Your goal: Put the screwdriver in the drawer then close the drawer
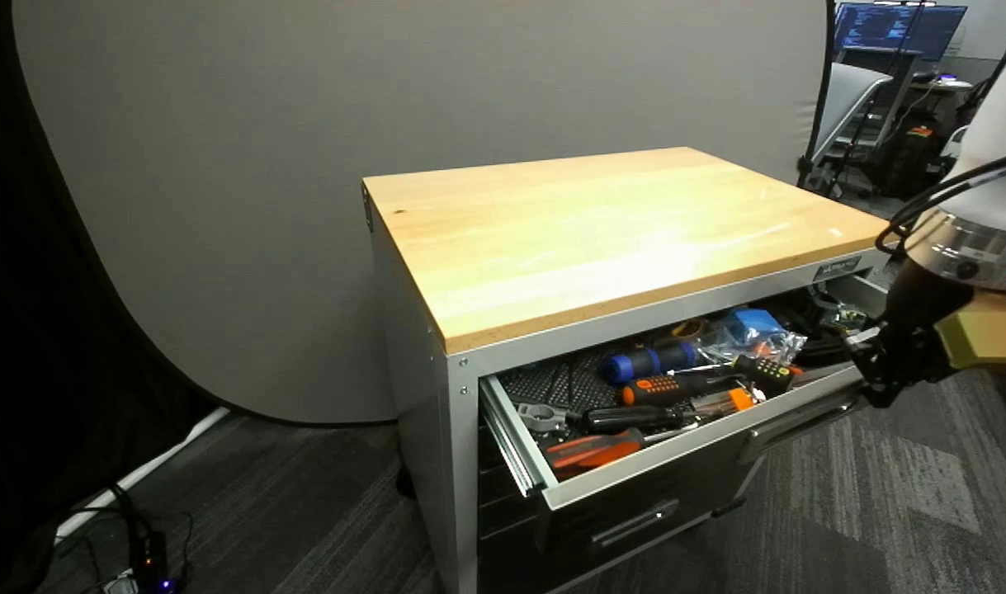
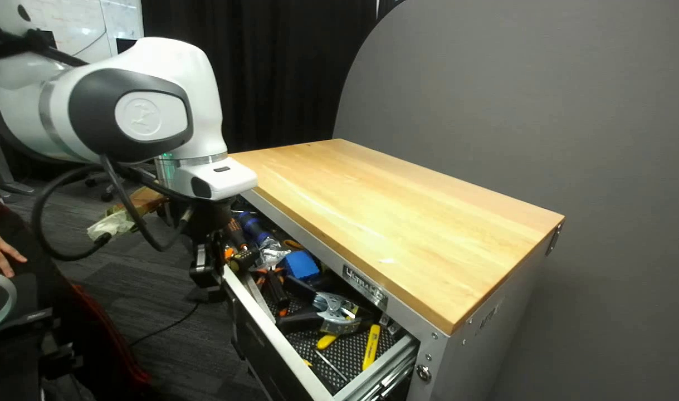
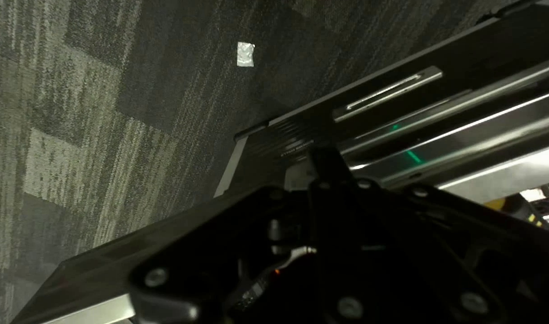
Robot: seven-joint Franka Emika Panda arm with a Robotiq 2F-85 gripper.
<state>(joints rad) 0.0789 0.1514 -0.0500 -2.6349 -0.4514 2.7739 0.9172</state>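
Screwdriver [image 1: 764, 374], stubby and black with yellow marks, lies among other tools [image 1: 599, 450] inside the drawer [image 1: 676, 450], close to its front wall, between the two front corners of the bench [image 1: 544, 239]. The drawer stands pulled out below the bench's front edge. At its front, out past that edge, is the gripper [image 3: 327, 164]; its jaws look drawn together, with nothing visible in their hold, and whether it touches the drawer I cannot tell.

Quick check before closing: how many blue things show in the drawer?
2. In an exterior view, a blue-and-black cylinder lies behind the orange-and-black handle; a blue block sits by the clear plastic. More may be hidden deeper in the drawer.
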